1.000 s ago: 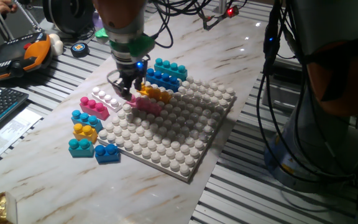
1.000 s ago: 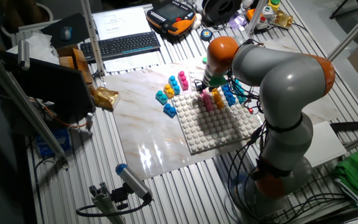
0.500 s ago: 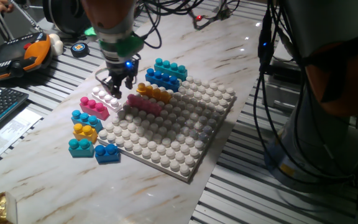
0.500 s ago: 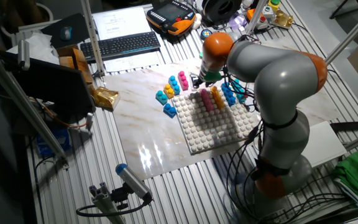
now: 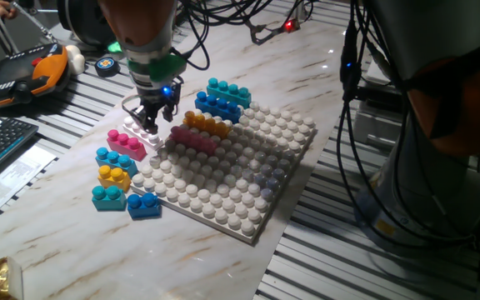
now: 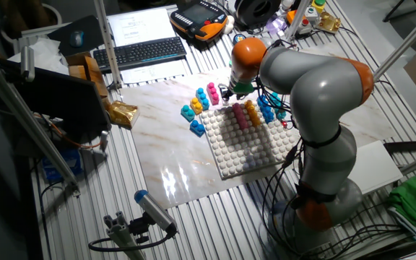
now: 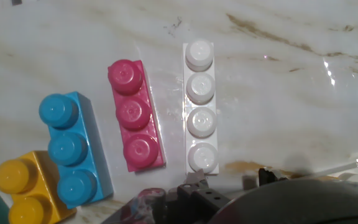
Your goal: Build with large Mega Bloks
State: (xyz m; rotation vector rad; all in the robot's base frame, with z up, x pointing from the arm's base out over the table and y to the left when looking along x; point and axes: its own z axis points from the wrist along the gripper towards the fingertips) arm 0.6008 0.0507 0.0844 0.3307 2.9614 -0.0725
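Gripper (image 5: 150, 125) hovers over white four-stud brick (image 7: 201, 107); fingers are half open. Centre on brick, straddle its long sides, avoid magenta brick (image 7: 134, 115).

Four long bricks (image 5: 202, 132) on baseplate (image 5: 248, 204), others (image 5: 123, 150) beside it

Bright overhead light — glare on marble table (image 7: 278, 74) — slight softness.
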